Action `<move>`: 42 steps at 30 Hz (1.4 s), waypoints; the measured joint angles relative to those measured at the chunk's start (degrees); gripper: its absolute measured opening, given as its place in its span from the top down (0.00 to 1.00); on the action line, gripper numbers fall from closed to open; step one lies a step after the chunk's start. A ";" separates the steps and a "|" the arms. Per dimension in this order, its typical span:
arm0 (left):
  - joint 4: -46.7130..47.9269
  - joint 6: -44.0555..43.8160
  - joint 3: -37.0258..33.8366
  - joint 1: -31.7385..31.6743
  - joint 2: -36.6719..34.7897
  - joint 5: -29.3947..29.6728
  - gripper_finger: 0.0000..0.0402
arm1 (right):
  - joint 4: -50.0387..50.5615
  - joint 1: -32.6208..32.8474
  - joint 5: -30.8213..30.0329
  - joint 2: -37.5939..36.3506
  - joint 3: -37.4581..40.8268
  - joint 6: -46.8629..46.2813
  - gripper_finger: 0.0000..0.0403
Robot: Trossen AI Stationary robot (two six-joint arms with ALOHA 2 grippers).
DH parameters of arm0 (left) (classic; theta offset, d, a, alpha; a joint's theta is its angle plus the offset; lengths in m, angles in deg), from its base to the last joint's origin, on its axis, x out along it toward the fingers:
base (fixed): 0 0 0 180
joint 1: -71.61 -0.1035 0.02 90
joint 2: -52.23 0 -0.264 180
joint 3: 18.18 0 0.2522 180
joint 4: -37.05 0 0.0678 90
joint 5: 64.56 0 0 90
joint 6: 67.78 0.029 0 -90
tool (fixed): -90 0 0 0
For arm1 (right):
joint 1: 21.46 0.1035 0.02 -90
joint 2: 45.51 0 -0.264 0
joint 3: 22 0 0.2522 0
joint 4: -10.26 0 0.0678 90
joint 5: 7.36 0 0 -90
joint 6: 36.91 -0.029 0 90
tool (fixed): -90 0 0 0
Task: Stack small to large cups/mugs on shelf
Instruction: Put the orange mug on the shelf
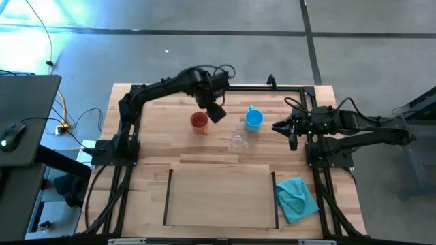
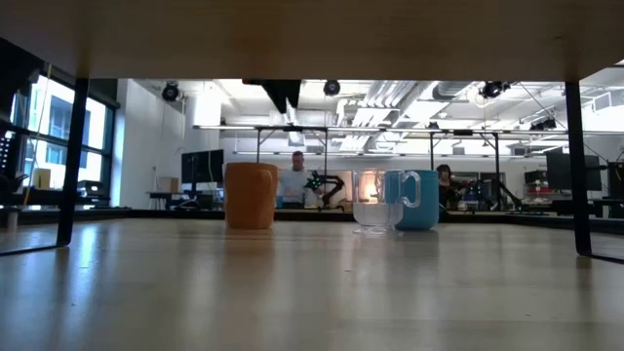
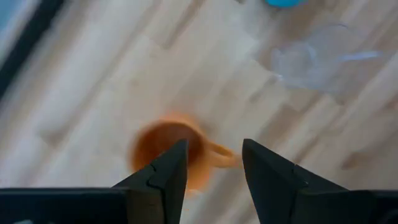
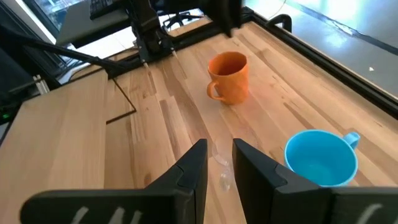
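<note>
The orange mug (image 1: 199,121) stands upright on the table at the far middle, its handle showing in the left wrist view (image 3: 168,152). My left gripper (image 1: 216,112) hangs open a little above it, pointing down, touching nothing (image 3: 214,146). The blue mug (image 1: 253,120) stands upright to the right of it, and the clear glass cup (image 1: 239,141) just nearer (image 2: 370,210). The shelf (image 1: 221,197) lies at the near middle with nothing on it. My right gripper (image 1: 283,128) waits right of the blue mug, its fingers a narrow gap apart (image 4: 219,146).
A teal cloth (image 1: 298,199) lies right of the shelf at the near right. Black frame rails run along the table's far edge and both sides (image 1: 129,146). Bare tabletop lies between the cups and the shelf. People and desks show in the room beyond (image 2: 297,175).
</note>
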 joint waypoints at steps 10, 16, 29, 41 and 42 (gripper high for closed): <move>0.49 -19.26 0.00 11.71 0.04 10.39 0.64 | 0.11 0.00 2.08 -0.02 0.00 0.59 0.83; 1.17 -29.65 -3.36 13.96 0.08 10.59 0.64 | 0.09 0.00 4.98 -0.02 0.00 1.07 0.83; 2.54 -46.48 -13.33 17.17 0.10 8.33 0.64 | -0.47 0.02 6.49 -0.04 0.00 1.48 0.83; -5.41 -60.76 -13.43 17.10 0.71 12.03 0.64 | -0.55 0.01 6.49 -0.04 0.00 1.51 0.83; -5.45 -61.46 -13.50 17.10 0.76 12.32 0.64 | -0.53 0.02 6.50 -0.04 0.00 1.51 0.83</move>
